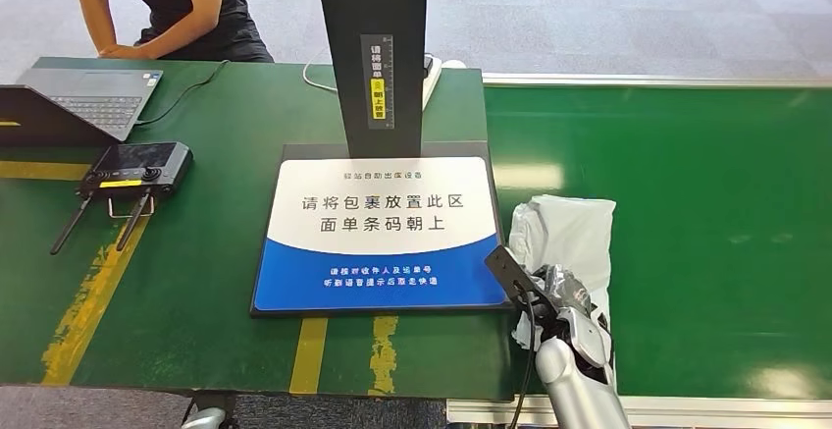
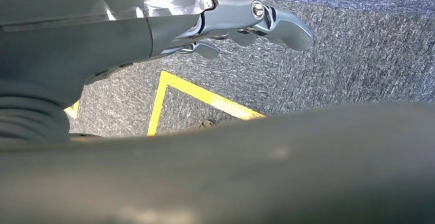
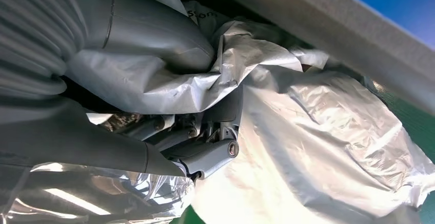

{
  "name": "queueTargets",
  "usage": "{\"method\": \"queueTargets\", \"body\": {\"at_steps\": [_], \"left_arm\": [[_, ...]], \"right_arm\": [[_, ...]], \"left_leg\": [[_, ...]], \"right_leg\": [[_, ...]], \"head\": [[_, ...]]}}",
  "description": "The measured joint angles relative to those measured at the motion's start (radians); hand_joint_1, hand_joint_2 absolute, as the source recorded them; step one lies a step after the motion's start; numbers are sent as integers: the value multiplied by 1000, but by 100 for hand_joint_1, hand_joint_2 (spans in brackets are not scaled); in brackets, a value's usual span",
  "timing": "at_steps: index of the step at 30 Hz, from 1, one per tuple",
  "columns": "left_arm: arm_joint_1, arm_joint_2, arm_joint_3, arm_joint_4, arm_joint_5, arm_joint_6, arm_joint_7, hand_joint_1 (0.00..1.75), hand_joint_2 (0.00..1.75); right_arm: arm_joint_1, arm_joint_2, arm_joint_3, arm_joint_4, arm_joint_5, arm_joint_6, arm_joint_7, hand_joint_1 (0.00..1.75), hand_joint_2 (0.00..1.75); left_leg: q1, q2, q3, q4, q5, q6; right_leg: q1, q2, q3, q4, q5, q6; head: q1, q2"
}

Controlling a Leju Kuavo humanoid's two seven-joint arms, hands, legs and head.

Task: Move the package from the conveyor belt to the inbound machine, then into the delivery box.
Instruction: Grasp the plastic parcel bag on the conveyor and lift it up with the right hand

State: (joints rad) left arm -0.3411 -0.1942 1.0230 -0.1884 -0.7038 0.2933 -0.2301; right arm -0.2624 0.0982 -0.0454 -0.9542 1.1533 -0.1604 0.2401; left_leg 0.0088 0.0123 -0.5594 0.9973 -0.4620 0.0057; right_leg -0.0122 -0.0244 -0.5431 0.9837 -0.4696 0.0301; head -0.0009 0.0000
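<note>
the package (image 1: 569, 238), a crumpled white poly bag, lies on the green conveyor belt (image 1: 706, 213), just beside the inbound machine (image 1: 378, 228) with its dark post. a laptop (image 1: 83, 100), a controller (image 1: 137, 169) and a seated person (image 1: 172, 7) sit beyond. the right hand (image 1: 561, 296) grips the bag's near end; up close, its fingers (image 3: 205, 155) are buried in folds. the left hand (image 2: 246, 24) hangs over carpet, fingers slightly apart, empty.

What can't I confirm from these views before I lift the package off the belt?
- Package label: no barcode face shows; its near end lies under the right hand in the head view.
- Grip: in the right wrist view, crumpled wrap covers the fingertips.
- Left hand: its wrist view shows it over carpet; the fingers are partly cut off behind the cover.
- Delivery box: unseen.
</note>
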Motion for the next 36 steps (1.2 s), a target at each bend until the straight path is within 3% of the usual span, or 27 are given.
{"method": "queueTargets", "body": {"at_steps": [5, 11, 22, 25, 30, 36], "left_arm": [[0, 0, -1, 0, 1, 0, 0, 0, 0], [5, 0, -1, -1, 15, 3, -13, 0, 0], [8, 0, -1, -2, 21, 4, -15, 0, 0], [8, 0, -2, -2, 22, 5, -15, 0, 0], [10, 0, -9, -2, 20, 21, -14, 0, 0], [11, 4, -20, -2, 20, 21, -15, 0, 0]], "right_arm": [[0, -1, 5, 4, -3, -41, 10, 175, 175], [12, -11, -4, -40, 70, -236, 52, 175, 175], [26, -22, -25, -117, 85, -249, 55, 175, 175], [30, -23, -32, -134, 103, -298, 50, 175, 175], [32, -29, -53, -219, 89, -386, -9, 175, 175], [31, -34, -59, -301, 32, -446, -152, 175, 175]], "left_leg": [[0, 0, 0, 0, 0, 0], [0, 0, -1, 0, 0, 0], [0, 0, 0, 0, 0, 0], [0, 0, -1, 0, 0, 0], [0, 0, -1, 0, 0, 0], [0, 0, -1, 0, 0, 0]], "right_leg": [[0, 0, 0, 0, 0, 0], [0, 0, -1, 0, 0, 0], [0, 0, -1, 0, 0, 0], [0, 0, -1, 1, 0, 0], [0, 0, -1, 1, 0, 0], [0, 0, -1, 1, 0, 0]], "head": [[0, 0], [0, 0], [0, 0], [0, 0], [0, 0], [0, 0]]}}
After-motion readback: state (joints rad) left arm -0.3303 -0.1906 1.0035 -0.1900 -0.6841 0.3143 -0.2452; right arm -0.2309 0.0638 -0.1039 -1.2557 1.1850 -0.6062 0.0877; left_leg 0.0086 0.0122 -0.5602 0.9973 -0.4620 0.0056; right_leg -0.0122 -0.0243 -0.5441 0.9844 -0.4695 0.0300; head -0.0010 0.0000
